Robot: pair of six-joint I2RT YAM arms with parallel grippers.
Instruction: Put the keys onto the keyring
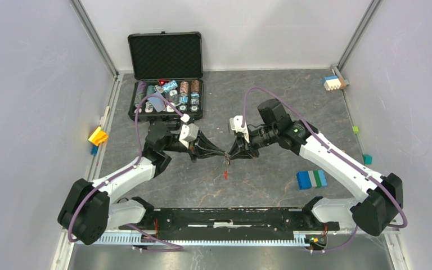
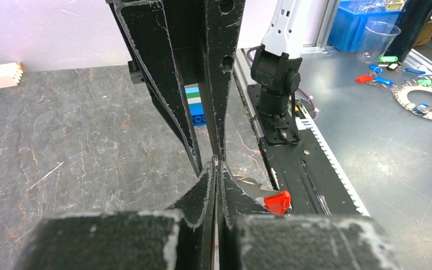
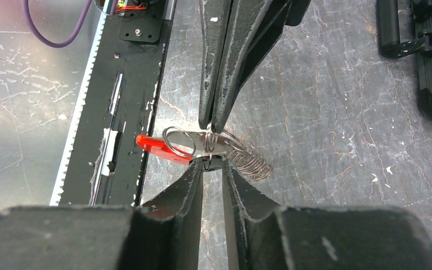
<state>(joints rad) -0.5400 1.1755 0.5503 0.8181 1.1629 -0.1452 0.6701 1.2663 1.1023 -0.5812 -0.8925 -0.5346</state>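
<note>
**Operator:** Nearest item is the right gripper, with its two fingers rising from the bottom of the right wrist view. What is its state?

**Technician:** The jaws stand a narrow gap apart. A small dark thing sits between the tips, probably the head of the key, though this cannot be confirmed. Whether a grip is made cannot be told.

**Operator:** And the left gripper?

**Technician:** It enters from the opposite side, tip to tip with the right one. It is clenched on the thin wire of the keyring.

**Operator:** Where is the keyring?

**Technician:** It is held off the surface, between the two arms near the middle. The red tag points toward the black base rail. The coiled chain lies to the other side of the pinch.

**Operator:** Which step is in hand?

**Technician:** By judgement, threading. The key is already on the ring wire and is being worked further along it.

**Operator:** What does the next move call for?

**Technician:** The left arm should hold the ring fixed. The right arm needs a firm hold on the key, then a fine, aligned push so the key's hole passes further along the wire. A small misalignment could pull the wire out of the pinch.
</note>
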